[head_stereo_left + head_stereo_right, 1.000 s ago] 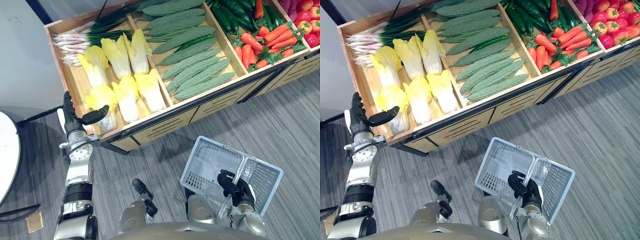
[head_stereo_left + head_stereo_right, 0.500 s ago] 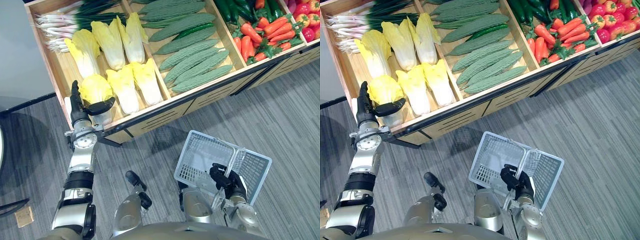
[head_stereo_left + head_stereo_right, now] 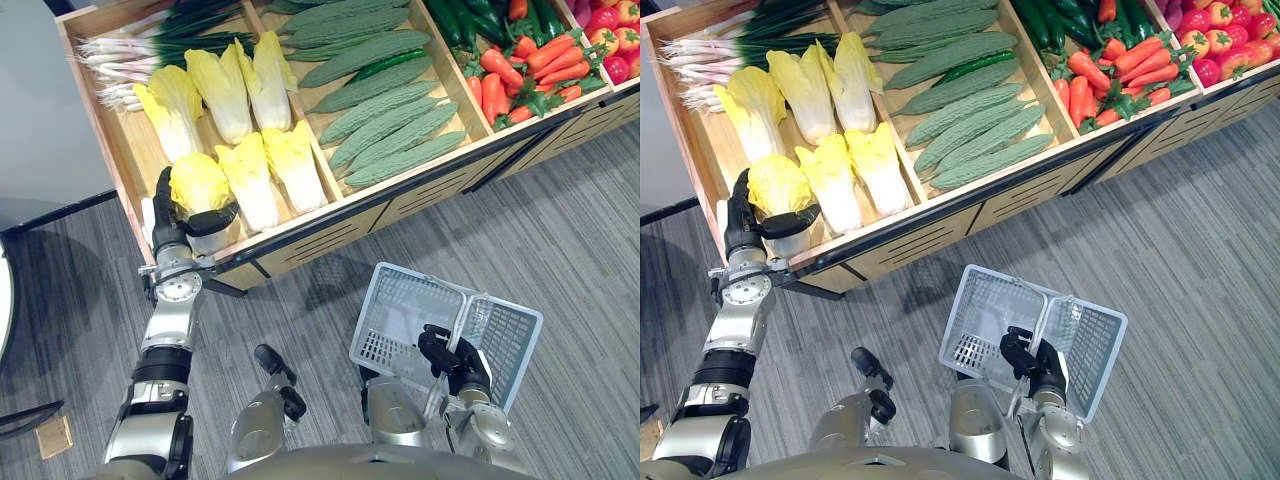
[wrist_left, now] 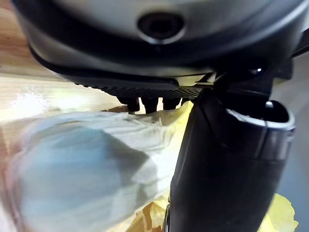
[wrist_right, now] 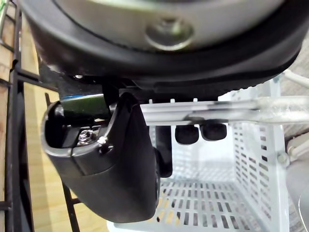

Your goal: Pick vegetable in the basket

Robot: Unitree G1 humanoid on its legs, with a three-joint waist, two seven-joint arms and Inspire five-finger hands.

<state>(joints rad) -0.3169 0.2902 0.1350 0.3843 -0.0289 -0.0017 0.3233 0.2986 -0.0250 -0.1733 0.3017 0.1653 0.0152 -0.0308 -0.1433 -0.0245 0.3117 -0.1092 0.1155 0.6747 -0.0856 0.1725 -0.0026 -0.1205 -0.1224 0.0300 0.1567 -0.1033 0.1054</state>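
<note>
**Left hand and target.** The left hand (image 3: 172,222) is at the lower left corner of the wooden display stand (image 3: 320,240), in its leftmost compartment. The hand is spread. Its fingers (image 3: 163,192) stand upright against the left flank of the front-left napa cabbage (image 3: 198,180), and its thumb (image 3: 212,219) reaches across the pale base. The cabbage lies in the compartment, between thumb and fingers. The left wrist view shows the pale leaves just beyond the palm. Whether the fingers press on them cannot be told.

**Stand contents.**
- Napa cabbages: six, in two rows of three.
- Spring onions (image 3: 150,55): one bundle behind the cabbages, stalks too fine to count.
- Bitter gourds (image 3: 390,95): next compartment. The upper ones are cut off by the top edge of the frame, so no count is possible.
- Cucumber (image 3: 390,66): one smooth, brighter one among the gourds.

**Basket.** One pale plastic basket (image 3: 405,305) hangs over the grey floor (image 3: 560,230), lower centre-right and well apart from the stand. It holds nothing. The right hand (image 3: 455,362) is curled round its handle (image 5: 217,113).

**Upper right.** Dark green vegetables (image 3: 465,30), carrots (image 3: 520,70) and red vegetables (image 3: 610,30) are cropped by the frame and piled too closely to count.
</note>
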